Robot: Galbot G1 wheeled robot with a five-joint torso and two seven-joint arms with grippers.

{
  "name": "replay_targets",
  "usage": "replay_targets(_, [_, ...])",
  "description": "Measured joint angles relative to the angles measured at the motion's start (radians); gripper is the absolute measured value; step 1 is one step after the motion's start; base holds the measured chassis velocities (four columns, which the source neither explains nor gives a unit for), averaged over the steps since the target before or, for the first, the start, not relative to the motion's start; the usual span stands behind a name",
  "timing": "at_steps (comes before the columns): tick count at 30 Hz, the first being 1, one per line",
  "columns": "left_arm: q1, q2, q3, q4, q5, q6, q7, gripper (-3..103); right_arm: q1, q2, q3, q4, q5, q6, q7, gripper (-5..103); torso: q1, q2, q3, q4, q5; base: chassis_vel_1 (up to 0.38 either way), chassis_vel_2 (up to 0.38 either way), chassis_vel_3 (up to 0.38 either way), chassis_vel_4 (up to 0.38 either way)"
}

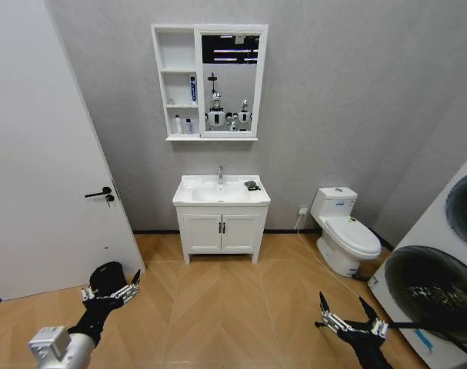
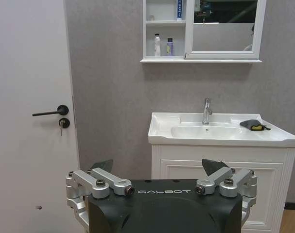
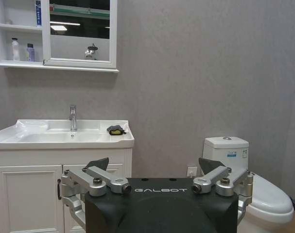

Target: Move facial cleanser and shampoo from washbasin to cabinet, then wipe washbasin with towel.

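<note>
left hand [image 2: 158, 171] | black GALBOT-marked body | silver screwed linkages | dark pointed fingertips [image 2: 213, 166]

A bathroom: a white washbasin [image 1: 221, 192] with a chrome tap [image 1: 221, 174] sits on a two-door vanity [image 1: 221, 231] against a grey wall, and above it hangs a white cabinet [image 1: 177, 84] with narrow shelves and a mirror [image 1: 229, 82]. A white toilet [image 1: 345, 231] stands to the right, a door with a black handle [image 1: 99, 193] to the left, over a herringbone wood floor [image 1: 218, 307]
</note>
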Motion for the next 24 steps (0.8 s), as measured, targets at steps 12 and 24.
replay_targets(12, [0.0,0.0,0.0,0.0,0.0,0.0,0.0,100,0.0,0.0,0.0,0.0,0.0,0.0,0.0,100,0.0,0.0,0.0,0.0001,0.0001,0.0,0.0,0.0,0.0])
replay_targets(24, [0.0,0.0,0.0,0.0,0.0,0.0,0.0,100,0.0,0.0,0.0,0.0,0.0,0.0,0.0,100,0.0,0.0,0.0,0.0,0.0001,0.0,0.0,0.0,0.0])
